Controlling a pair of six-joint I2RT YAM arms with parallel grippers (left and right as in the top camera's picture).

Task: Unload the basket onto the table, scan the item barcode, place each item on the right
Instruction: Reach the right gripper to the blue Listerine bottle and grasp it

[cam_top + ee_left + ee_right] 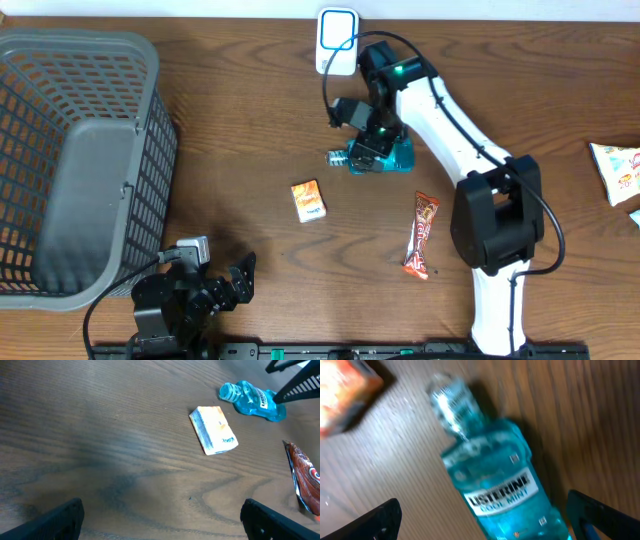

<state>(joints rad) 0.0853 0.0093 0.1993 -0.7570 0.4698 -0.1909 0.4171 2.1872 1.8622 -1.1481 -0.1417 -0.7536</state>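
Left gripper [240, 272] sits at the near table edge, about 7 o'clock from table [250, 120] centre. Its jaws are spread wide and hold nothing; in the left wrist view only bare wood lies between its fingertips [65, 519].

Orange and white box [309, 200] lies flat near the centre, well apart from that gripper. Candy bar [423, 235] in a red-brown wrapper lies at about 4 o'clock, beside the right arm's base.

Blue bottle [397, 158], the item to scan, lies on its side just past the centre, at 1 o'clock of the box, cap pointing to 9 o'clock. The label faces up and reads LISTERINE COOL MINT in the right wrist view [495, 477]. No barcode shows on that face.

Right gripper [372, 150] is over the bottle's body, jaws fully apart with one finger on each side, not clamped on it. The fingers are clear of the table.

Grey basket [160, 150] stands at 9 o'clock. Snack bags [618, 170] lie at 3 o'clock, at the frame edge. White scanner [338, 42] stands at 12 o'clock at the far edge, beyond the bottle.
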